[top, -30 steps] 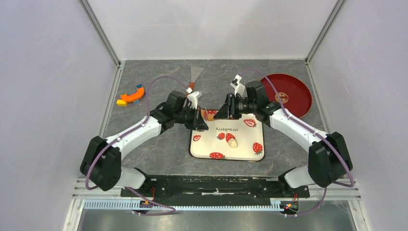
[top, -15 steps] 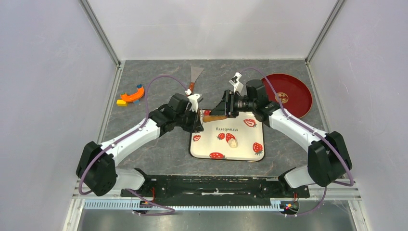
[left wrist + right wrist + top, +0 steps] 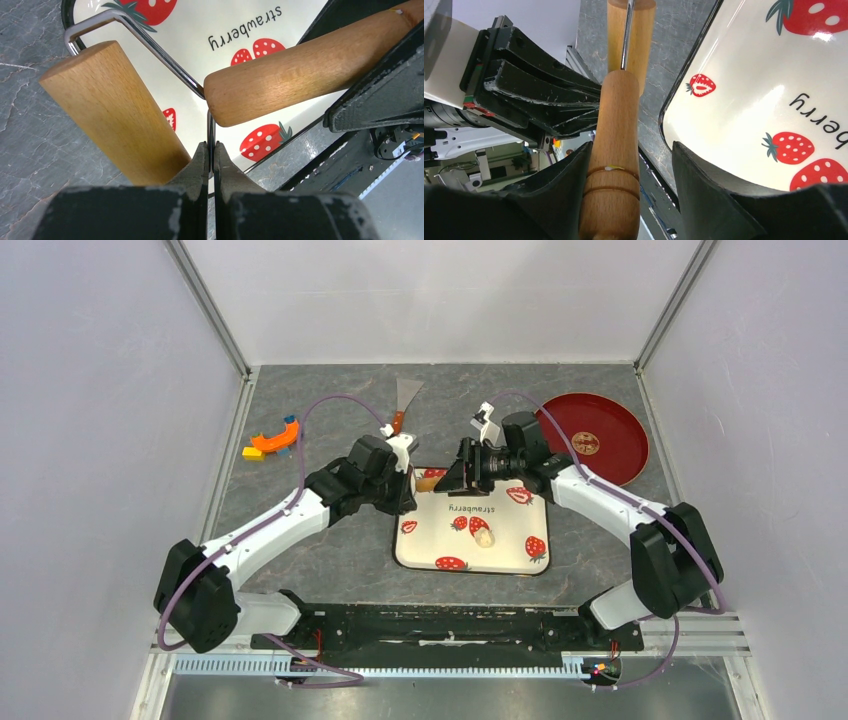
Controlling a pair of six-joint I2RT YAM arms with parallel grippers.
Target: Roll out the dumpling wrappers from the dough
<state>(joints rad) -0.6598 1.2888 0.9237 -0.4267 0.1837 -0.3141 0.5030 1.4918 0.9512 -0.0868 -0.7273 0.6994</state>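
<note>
A small lump of pale dough [image 3: 484, 536] lies on the strawberry-print tray [image 3: 508, 528]. No dumpling wrappers show in any view. A wooden roller [image 3: 428, 481] hangs over the tray's far left corner between both grippers. My left gripper [image 3: 210, 150] is shut on the roller's chrome wire frame [image 3: 165, 56], with the roller cylinder [image 3: 110, 110] to its left and the wooden handle [image 3: 300, 65] to its right. My right gripper [image 3: 631, 147] is open around that handle [image 3: 614, 130]; the handle rests against one finger, with a gap to the other.
A red plate [image 3: 600, 435] sits at the back right. A metal scraper [image 3: 405, 398] lies at the back centre, and an orange tool [image 3: 272, 440] at the back left. Grey walls close in both sides.
My right gripper has opened off the roller handle. Both grippers and the roller have drifted slightly left. The left gripper has stayed shut on the wire frame.
</note>
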